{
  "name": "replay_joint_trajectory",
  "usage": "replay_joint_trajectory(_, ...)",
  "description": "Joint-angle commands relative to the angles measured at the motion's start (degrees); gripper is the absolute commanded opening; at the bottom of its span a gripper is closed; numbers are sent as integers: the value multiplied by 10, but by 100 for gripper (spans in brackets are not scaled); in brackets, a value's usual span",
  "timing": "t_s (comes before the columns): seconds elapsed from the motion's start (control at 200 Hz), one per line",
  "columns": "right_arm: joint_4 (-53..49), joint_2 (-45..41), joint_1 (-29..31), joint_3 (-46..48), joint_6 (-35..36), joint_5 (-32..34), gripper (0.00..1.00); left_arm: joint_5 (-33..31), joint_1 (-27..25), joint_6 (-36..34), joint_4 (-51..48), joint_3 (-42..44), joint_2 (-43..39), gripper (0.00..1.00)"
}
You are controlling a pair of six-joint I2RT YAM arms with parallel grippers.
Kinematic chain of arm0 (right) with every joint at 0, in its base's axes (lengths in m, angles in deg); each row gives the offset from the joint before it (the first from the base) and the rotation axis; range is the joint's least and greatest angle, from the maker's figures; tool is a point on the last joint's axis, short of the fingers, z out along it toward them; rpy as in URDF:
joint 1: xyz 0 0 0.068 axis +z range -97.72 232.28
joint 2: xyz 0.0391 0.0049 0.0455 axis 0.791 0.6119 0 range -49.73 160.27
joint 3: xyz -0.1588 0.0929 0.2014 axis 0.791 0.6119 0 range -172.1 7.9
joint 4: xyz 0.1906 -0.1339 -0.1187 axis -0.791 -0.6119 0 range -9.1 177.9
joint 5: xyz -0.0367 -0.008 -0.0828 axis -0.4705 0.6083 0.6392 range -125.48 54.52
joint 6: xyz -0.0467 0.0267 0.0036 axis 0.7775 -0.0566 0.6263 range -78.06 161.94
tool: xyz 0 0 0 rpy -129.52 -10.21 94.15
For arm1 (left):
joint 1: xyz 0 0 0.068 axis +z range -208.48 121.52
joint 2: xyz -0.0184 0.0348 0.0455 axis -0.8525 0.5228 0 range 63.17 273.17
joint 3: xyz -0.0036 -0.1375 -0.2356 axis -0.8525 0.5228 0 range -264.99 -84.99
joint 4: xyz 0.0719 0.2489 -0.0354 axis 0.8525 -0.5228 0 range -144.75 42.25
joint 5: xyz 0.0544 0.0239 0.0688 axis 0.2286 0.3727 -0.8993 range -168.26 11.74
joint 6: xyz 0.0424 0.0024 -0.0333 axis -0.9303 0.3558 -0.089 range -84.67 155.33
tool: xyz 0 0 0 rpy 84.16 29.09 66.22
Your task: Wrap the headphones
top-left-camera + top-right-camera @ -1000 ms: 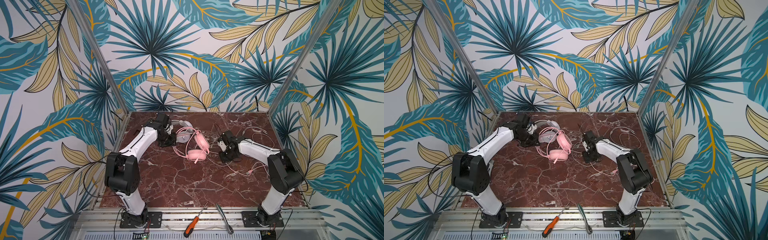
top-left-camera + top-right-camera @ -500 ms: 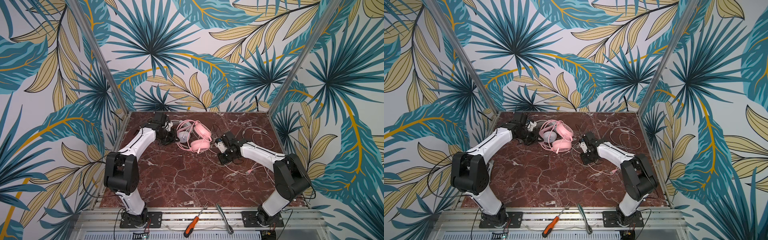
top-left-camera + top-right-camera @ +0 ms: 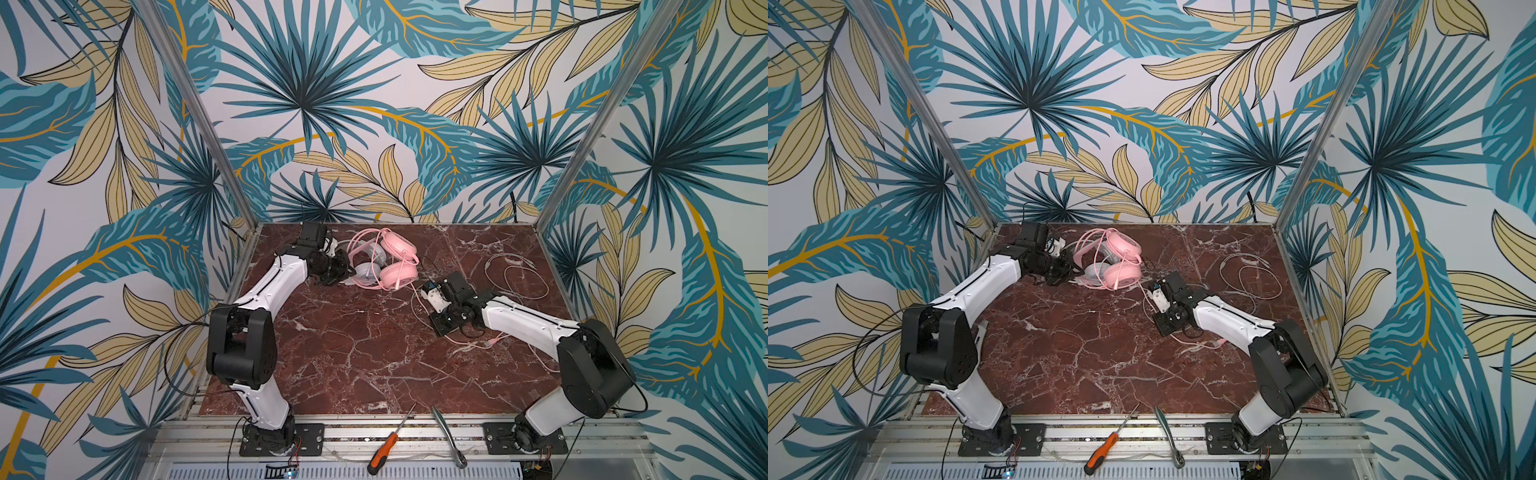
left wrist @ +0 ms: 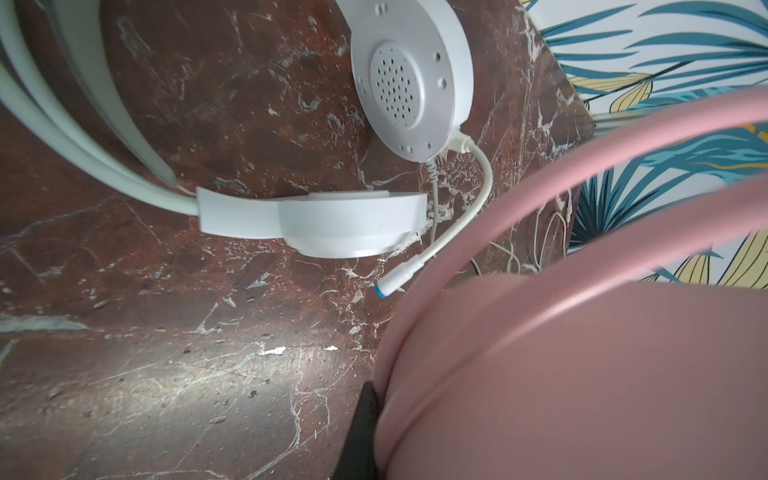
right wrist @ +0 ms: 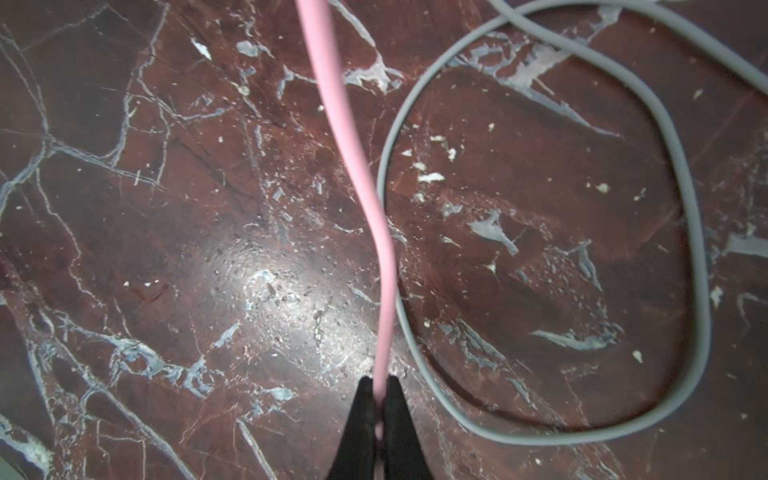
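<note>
Pink cable (image 5: pixel 365 183) — in right tool (image 5: pixel 379 388)

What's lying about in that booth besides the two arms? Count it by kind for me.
Headsets: 2 (pink headset, white headset)
Hand tools: 2 (screwdriver, ratchet)
Total: 4

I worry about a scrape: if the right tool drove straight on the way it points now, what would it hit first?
Probably the marble tabletop: the right tool, shut on the pink cable, points down at it. The white cable loop lies to one side. Gap unclear.
</note>
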Motion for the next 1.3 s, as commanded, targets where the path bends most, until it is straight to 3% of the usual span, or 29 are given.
replay_joint_trajectory(0.0, 17, -11, 10, 8, 22, -13, 0, 27, 7, 41, 47, -3, -4, 0)
replay_joint_trajectory(0.3, 1, 21, 32, -33, 20, -24, 0, 52, 10, 91, 88, 10, -8, 0)
replay_joint_trajectory(0.992, -19, 20, 95, -46, 91, -35, 0, -12, 30, 144, 117, 16, -7, 0)
replay_joint_trajectory(1.292, -69, 25, 116, -79, 145, -43, 0, -51, 28, 126, 97, -9, 1, 0)
